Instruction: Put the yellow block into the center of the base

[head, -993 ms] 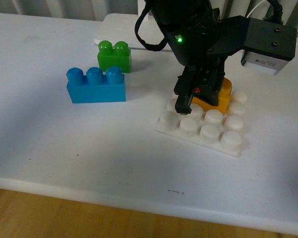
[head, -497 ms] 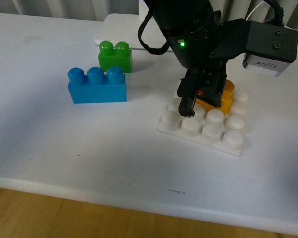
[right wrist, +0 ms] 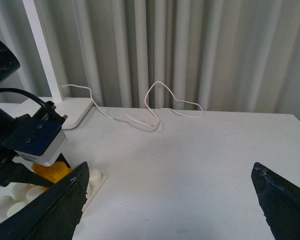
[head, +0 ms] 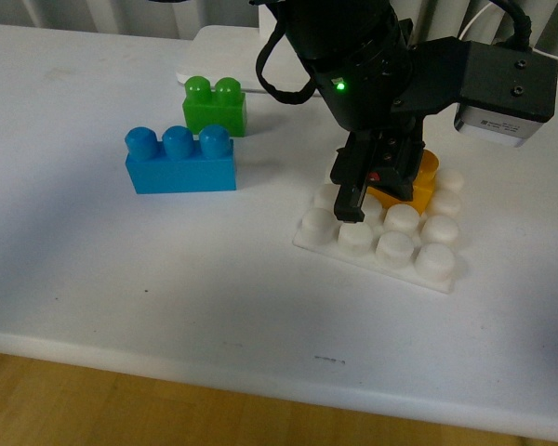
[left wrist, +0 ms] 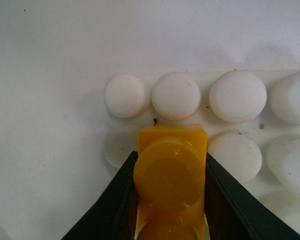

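My left gripper (head: 383, 189) is shut on the yellow block (head: 422, 178), gripping its two long sides. It holds the block upright over the white studded base (head: 309, 240). In the left wrist view the yellow block (left wrist: 170, 172) sits between the black fingers (left wrist: 121, 195). It covers inner studs of the base (left wrist: 204, 119), one row in from an edge row. Whether it is pressed down I cannot tell. My right gripper (right wrist: 172, 205) hangs open off to the side, above bare table, and looks toward the yellow block (right wrist: 49, 172) and the base (right wrist: 96, 184).
A blue three-stud brick (head: 179, 160) and a green two-stud brick (head: 215, 105) stand on the table left of the base. A smooth white lamp foot (head: 225, 46) lies at the back. A thin white cable (right wrist: 155, 105) trails along the far table edge by the curtain.
My left gripper has sunk slightly toward the base with the yellow block. The blue and green bricks have not moved.
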You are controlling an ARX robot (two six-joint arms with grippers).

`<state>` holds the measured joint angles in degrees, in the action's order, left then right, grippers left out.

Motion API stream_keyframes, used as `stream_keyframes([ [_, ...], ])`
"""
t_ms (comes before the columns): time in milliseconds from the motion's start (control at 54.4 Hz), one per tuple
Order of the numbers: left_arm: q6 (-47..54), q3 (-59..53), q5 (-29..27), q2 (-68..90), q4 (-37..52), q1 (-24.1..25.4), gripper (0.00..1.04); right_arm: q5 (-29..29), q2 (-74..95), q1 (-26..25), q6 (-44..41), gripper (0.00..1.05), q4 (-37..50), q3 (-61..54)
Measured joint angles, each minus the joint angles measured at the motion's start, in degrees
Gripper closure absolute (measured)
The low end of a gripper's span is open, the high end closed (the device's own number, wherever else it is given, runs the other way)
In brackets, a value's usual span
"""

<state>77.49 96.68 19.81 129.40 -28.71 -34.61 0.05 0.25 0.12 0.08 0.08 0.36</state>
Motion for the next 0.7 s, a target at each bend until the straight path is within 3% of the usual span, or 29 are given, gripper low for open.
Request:
stream_keyframes([
  [129, 0.0, -0.1, -0.9, -0.7, 0.0, 0.1, 0.73, 0.0, 0.0, 0.0, 0.0, 0.09, 0.0, 0.0],
  [515, -1.4, -3.0, -3.5, -6.6, -0.1, 1.0, 0.05, 0.0, 0.0, 0.0, 0.0, 0.09, 0.0, 0.0],
  [699, -1.0, -6.9, -6.8, -14.6, 3.5, 1.7, 0.06, 0.0, 0.0, 0.0, 0.0, 0.09, 0.0, 0.0],
])
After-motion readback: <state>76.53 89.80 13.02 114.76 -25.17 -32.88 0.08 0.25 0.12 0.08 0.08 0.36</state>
